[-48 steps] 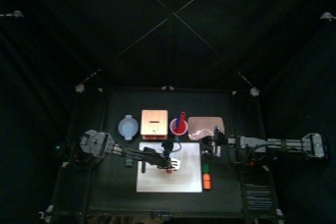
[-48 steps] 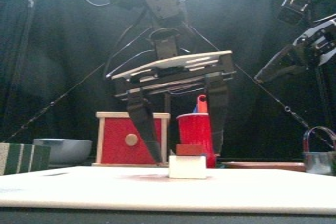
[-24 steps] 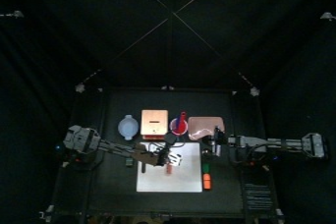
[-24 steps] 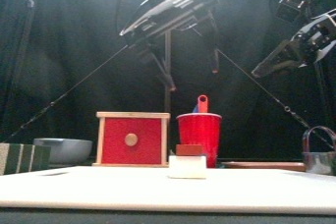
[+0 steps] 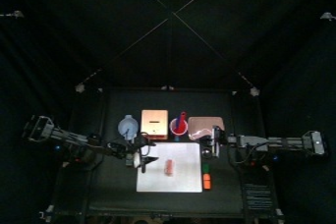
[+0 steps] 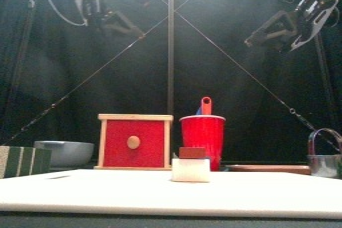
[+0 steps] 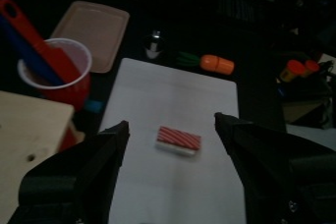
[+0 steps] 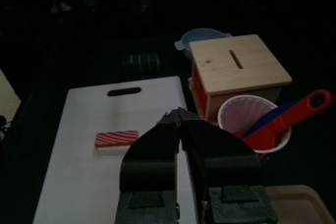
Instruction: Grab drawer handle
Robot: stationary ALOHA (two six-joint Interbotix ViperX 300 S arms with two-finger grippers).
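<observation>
The drawer is a wooden box [image 6: 132, 140] with a red front and a round wooden handle [image 6: 132, 142] in its middle. It stands at the table's back, left of centre [image 5: 155, 122]. My left gripper [image 7: 171, 125] hangs open, high over the white cutting board [image 7: 164, 164], in front of the box and apart from it. In the top view, the left gripper [image 5: 144, 157] sits by the board's left edge. My right gripper [image 8: 178, 120] is shut on nothing, by the board's right edge. The right wrist view shows the box's top [image 8: 239, 66] and red side.
A red cup [image 6: 202, 140] holding a red and blue utensil stands right of the box. A blue bowl [image 5: 128, 126] sits left of it, and a pink lid [image 5: 206, 123] lies behind the board. A small red-and-white block [image 7: 180, 139] lies on the board, with an orange piece [image 5: 206, 179] beside it.
My left arm has pulled back to the left and risen out of the middle of the front view, its jaws still open. The right arm has hardly moved.
</observation>
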